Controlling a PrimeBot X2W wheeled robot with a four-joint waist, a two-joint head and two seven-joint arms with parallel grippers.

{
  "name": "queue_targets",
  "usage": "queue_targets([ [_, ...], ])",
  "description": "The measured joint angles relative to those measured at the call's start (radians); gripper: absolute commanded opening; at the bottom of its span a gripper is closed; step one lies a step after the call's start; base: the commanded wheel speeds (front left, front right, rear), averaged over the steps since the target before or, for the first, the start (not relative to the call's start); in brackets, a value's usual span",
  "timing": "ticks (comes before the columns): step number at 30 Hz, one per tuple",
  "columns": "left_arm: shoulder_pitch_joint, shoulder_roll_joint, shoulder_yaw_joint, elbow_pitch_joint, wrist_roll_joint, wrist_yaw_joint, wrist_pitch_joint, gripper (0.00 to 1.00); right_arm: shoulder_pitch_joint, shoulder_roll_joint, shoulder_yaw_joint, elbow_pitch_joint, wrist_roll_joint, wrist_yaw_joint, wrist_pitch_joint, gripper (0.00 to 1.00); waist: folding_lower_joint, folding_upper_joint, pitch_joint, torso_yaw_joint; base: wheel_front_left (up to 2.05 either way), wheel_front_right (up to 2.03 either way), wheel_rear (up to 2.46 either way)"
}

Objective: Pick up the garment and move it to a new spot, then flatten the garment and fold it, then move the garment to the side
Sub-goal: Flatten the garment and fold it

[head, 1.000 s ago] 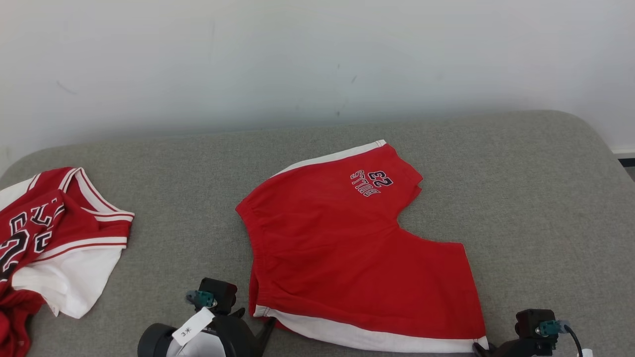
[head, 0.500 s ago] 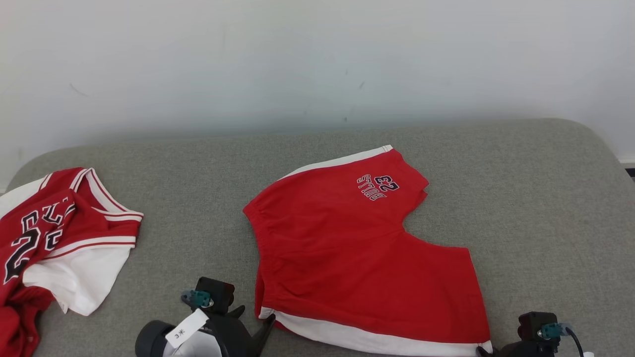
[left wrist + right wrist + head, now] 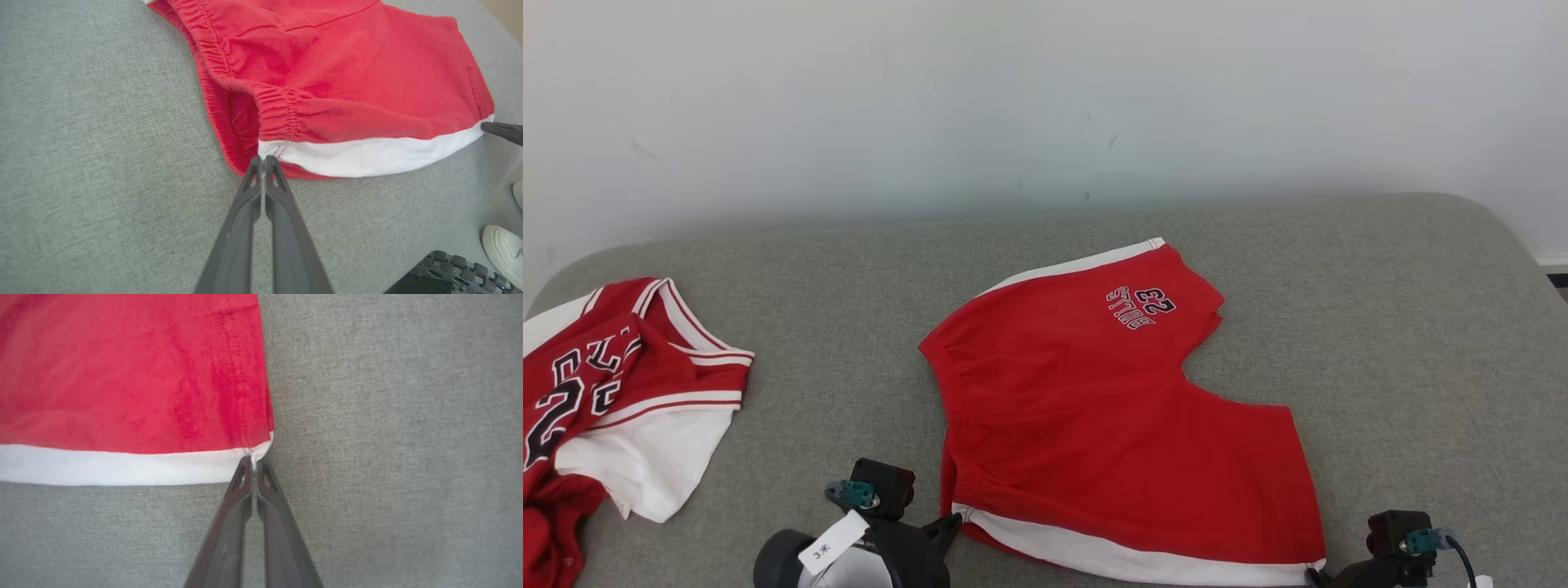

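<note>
The garment (image 3: 1111,408) is a pair of red shorts with white side stripes and a "BULLS 23" print, lying flat on the grey cushion (image 3: 849,269). My left gripper (image 3: 951,521) is shut on the shorts' near waistband corner; in the left wrist view its tips (image 3: 262,160) pinch the white stripe's end beside the red shorts (image 3: 327,81). At the near hem corner of the same white stripe my right gripper (image 3: 1313,576) is also shut; the right wrist view shows its tips (image 3: 253,460) closed on that corner of the shorts (image 3: 122,375).
A red and white jersey (image 3: 613,392) lies crumpled at the cushion's left end. A white wall (image 3: 1045,98) stands behind the cushion. In the left wrist view a white shoe (image 3: 504,249) and a black ribbed base (image 3: 457,265) show on the floor past the cushion's edge.
Both grippers have closed on the near white-stripe corners of the shorts; the left one went from wide open to shut. The head camera shifted slightly.
</note>
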Motion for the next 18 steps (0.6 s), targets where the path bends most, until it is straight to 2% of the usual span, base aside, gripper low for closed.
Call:
queue_targets([
  [1,0.000,0.000,0.000,0.000,0.000,0.000,0.000,0.00,-0.002,0.001,0.000,0.001,0.000,0.000,0.000,0.00,0.0000,0.0000,0.001,0.000,0.00,0.00,0.00],
  [12,0.001,0.004,0.002,-0.005,-0.014,-0.007,-0.009,0.00,-0.001,0.000,-0.024,-0.012,0.017,0.000,-0.018,0.00,0.0000,0.0000,0.000,0.002,0.00,0.00,0.00],
  [18,0.010,0.018,0.012,-0.058,-0.050,-0.007,-0.027,0.00,0.048,0.015,-0.089,-0.113,0.107,0.023,-0.054,0.00,0.0001,0.0000,-0.009,0.002,0.00,0.00,0.00],
])
